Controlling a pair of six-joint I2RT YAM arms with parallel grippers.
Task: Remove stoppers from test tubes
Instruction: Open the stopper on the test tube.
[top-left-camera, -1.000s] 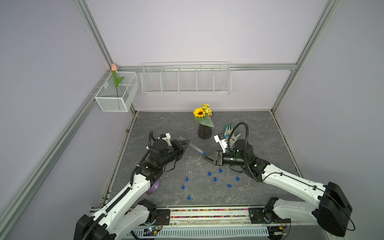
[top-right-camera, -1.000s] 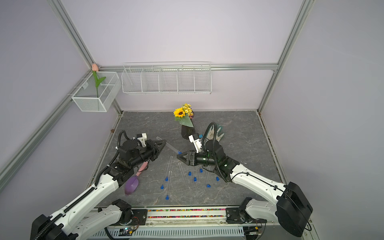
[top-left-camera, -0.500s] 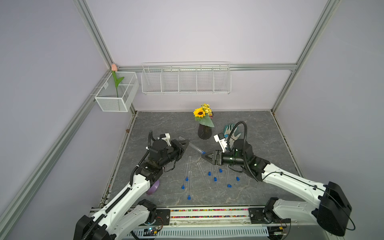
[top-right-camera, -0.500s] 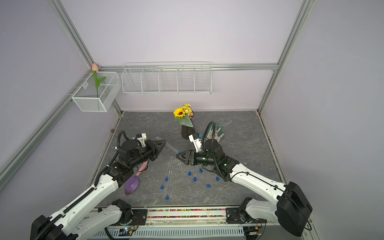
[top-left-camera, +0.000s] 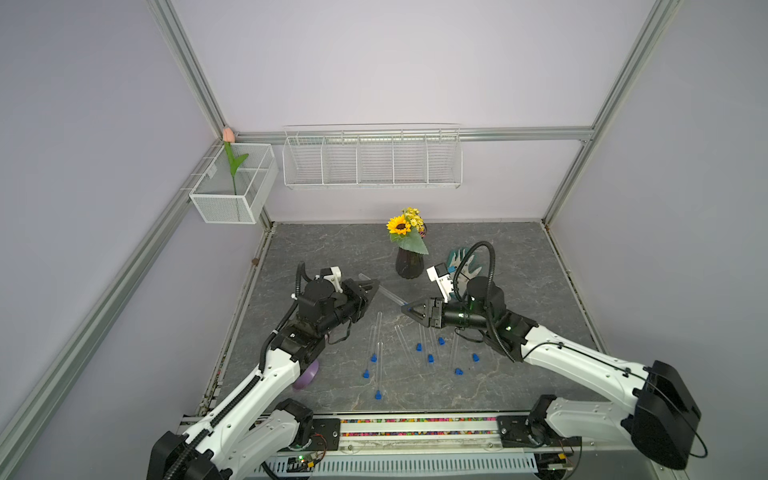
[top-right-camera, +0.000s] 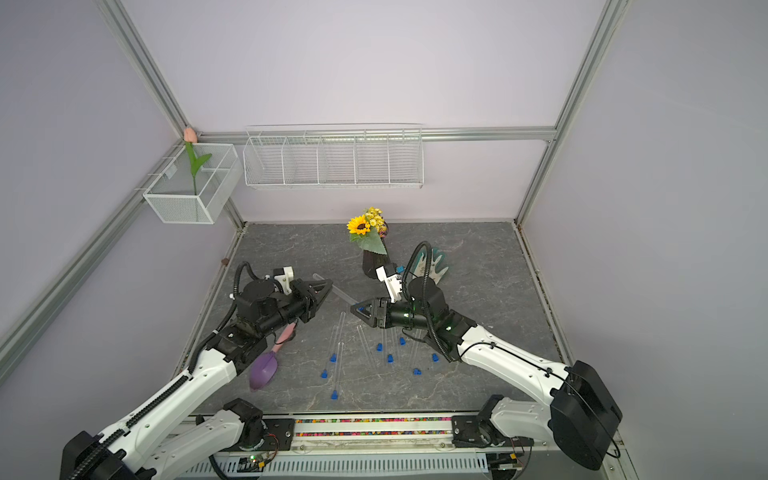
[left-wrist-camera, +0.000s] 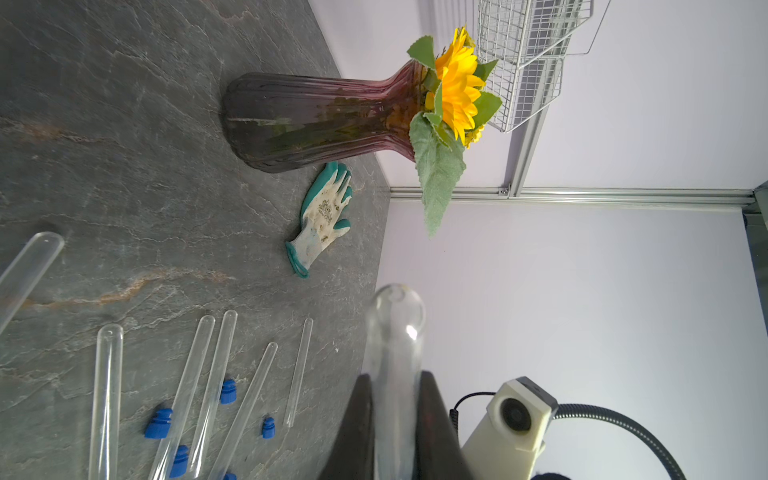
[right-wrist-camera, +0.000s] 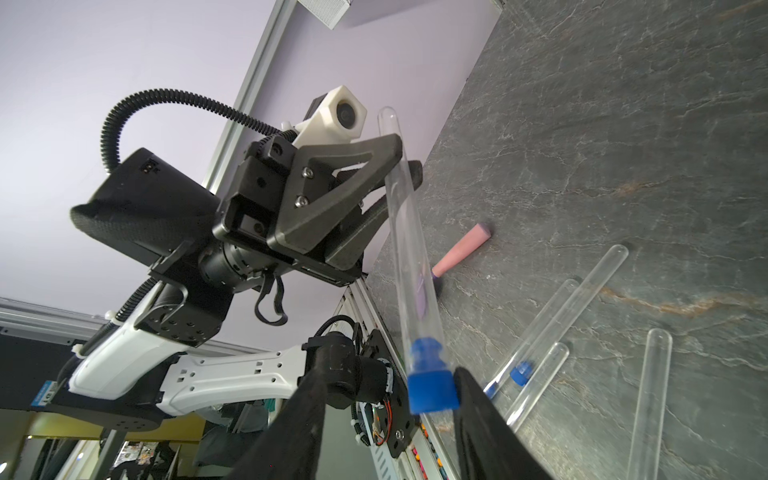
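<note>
Clamping the clear, smooth tube (top-left-camera: 390, 295) near its rounded end, the left claw (top-left-camera: 372, 287) holds it off the table (top-left-camera: 498, 266). The tube's long axis slants toward the nearer right claw (top-right-camera: 354, 309). That claw's jaws stand apart around the ribbed blue stopper (right-wrist-camera: 432, 390), one jaw touching it. Pulling straight along the tube should free it.

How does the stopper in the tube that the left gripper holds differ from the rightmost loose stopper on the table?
The held tube's stopper sits plugged in its tube, in the air, between the right gripper's parted jaws. The rightmost loose stopper lies on the table, in no tube. Both are bright blue plugs.
</note>
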